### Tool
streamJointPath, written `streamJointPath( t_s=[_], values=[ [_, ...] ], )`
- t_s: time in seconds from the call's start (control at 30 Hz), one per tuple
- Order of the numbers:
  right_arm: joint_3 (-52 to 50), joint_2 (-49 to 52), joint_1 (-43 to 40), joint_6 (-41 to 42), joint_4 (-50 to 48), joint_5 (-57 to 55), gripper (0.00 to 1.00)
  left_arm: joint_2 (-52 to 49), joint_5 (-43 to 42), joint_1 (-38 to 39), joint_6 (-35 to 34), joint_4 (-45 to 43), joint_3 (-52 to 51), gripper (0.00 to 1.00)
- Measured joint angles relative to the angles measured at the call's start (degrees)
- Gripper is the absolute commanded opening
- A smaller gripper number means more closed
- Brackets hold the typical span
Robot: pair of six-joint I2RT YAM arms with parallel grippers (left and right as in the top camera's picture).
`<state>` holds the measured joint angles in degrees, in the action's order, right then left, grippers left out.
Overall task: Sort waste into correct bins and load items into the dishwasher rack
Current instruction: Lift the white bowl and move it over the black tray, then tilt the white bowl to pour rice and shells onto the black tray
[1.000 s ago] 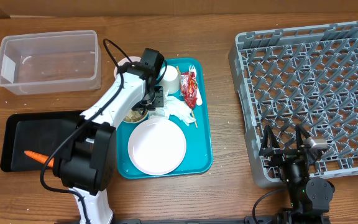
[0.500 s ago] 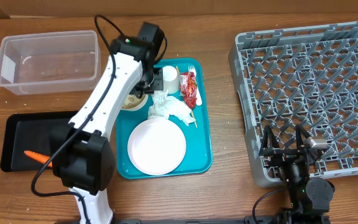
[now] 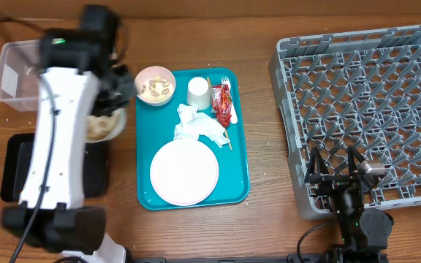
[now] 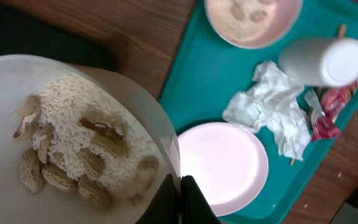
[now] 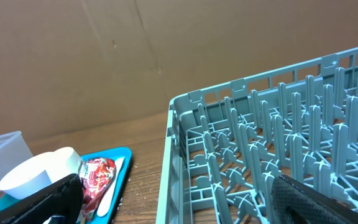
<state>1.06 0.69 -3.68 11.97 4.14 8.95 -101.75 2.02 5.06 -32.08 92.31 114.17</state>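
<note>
As it pinches the bowl (image 4: 138,109) rim, the left claw (image 4: 180,199) sits closed.

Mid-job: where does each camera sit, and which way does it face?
Overhead: above the table, facing straight down; left arm and right arm show.
Left wrist: on the left tool, facing down at the scrap bowl it pinches and the teal tray.
Right wrist: low, facing sideways past the open right tool along the rack.
Shared: all see the white cup.

White left arm (image 3: 63,124), black joints (image 3: 97,23), dark fingers (image 4: 193,198); seemingly green light (image 3: 59,41).
</note>
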Motion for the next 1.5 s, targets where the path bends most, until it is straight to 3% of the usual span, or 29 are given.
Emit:
streamJointPath(
  t_s=[0.27,0.57,0.77,0.93,1.17,1.5],
  values=[
    [0.00,0.00,0.02,-0.02,0.02,0.02,1.00,1.49,-8.94,-12.85,5.64,-0.44,-1.38,0.04],
    [0.00,0.00,0.02,0.00,0.02,0.02,1.00,1.57,-22.05,-27.58,12.46,-5.97,-11.54,0.04],
    [0.00,0.00,0.02,-0.02,0.02,0.02,1.00,1.57,-37.70,-40.76,22.34,-13.84,-24.20,0.04],
    [0.00,0.00,0.02,0.00,0.00,0.02,1.00,1.57,-46.34,-48.65,25.88,-19.76,-33.42,0.04],
    [0.00,0.00,0.02,-0.02,0.00,0.02,1.00,1.57,-59.14,-56.24,28.28,-29.83,-43.43,0.04],
    [0.00,0.00,0.02,-0.02,0.00,0.02,1.00,1.57,-66.86,-61.09,27.78,-37.27,-49.33,0.04]
  ],
)
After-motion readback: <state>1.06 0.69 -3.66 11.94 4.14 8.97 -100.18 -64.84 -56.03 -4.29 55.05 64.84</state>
